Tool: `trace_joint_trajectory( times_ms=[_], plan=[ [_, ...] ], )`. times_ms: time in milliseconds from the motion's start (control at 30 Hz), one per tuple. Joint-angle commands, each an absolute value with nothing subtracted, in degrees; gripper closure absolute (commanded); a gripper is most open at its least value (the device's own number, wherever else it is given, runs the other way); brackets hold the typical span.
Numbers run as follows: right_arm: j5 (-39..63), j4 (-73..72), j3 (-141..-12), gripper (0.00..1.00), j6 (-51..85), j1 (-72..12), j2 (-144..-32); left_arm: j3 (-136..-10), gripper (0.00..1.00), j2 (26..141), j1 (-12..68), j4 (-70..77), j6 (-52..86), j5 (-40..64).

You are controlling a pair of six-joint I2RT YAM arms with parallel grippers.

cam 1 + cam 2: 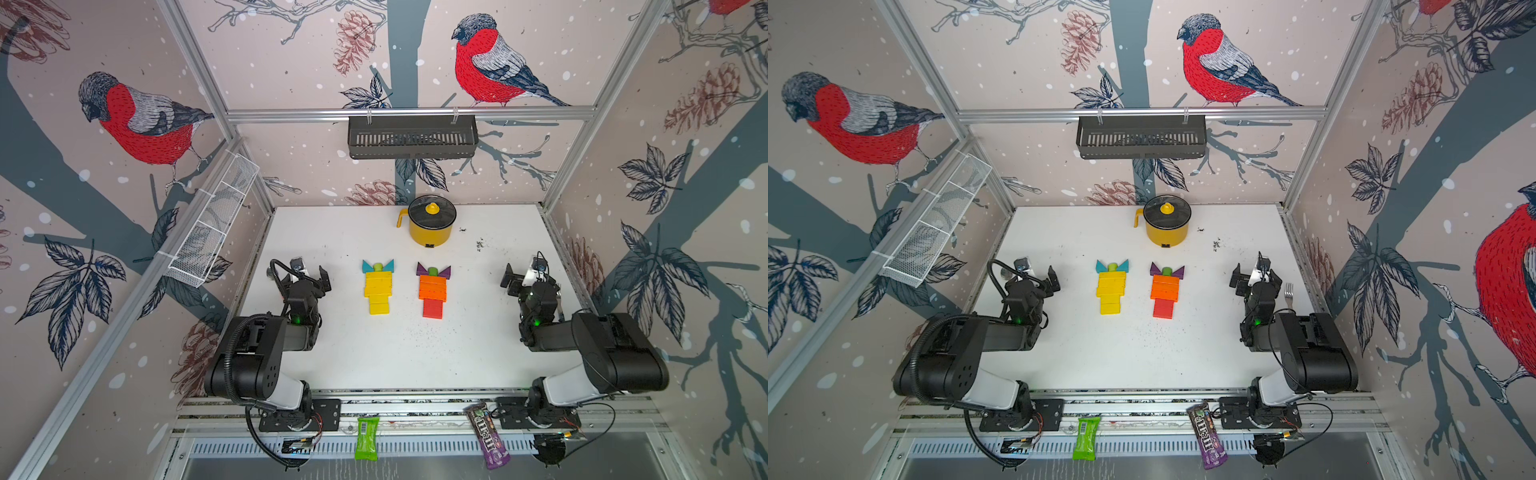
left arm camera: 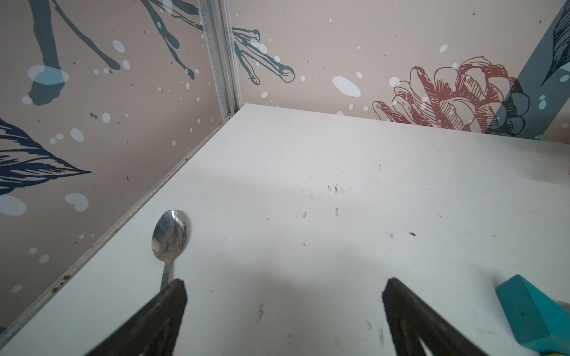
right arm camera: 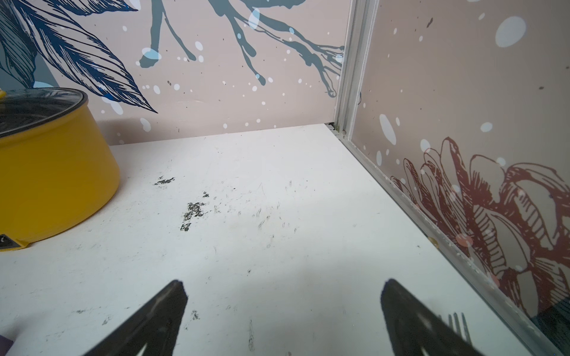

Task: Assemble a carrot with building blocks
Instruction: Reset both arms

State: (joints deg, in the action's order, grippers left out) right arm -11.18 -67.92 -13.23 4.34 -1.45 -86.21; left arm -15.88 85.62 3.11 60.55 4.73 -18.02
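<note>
The left tool [image 2: 283, 286] and the right tool [image 3: 283, 286] are each spread wide, nothing held. Between them, on the worktop [image 1: 374, 353], building blocks [image 1: 378, 289] are laid as two carrots: yellow with teal triangles, orange-red with purple. "m&m's" is read on a purple packet [image 1: 487, 436].

White table [image 1: 374, 357] bears building blocks [image 1: 378, 291]; pot [image 1: 430, 232]; spoon [image 2: 169, 237]; fork [image 1: 1288, 291]

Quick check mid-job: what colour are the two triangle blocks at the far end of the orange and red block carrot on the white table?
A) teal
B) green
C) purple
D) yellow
C: two purple triangle blocks flank the small green piece at the far end of the orange and red flat blocks; the teal triangle blocks belong to the yellow block carrot.
</note>
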Motion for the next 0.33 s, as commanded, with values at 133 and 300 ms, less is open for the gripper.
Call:
trace_joint_trajectory(
  times_ms=[133, 300],
  plan=[
    [-11.00, -68.55, -13.54, 0.00, 4.66, -1.49, -86.02, -16.79, 0.01, 85.78, 3.25, 62.23, 4.85, -17.85],
    [-11.00, -68.55, -13.45, 0.01, 4.64, -1.49, -86.04, -16.43, 0.01, 85.53, 3.25, 62.75, 4.71, -17.94]
  ],
)
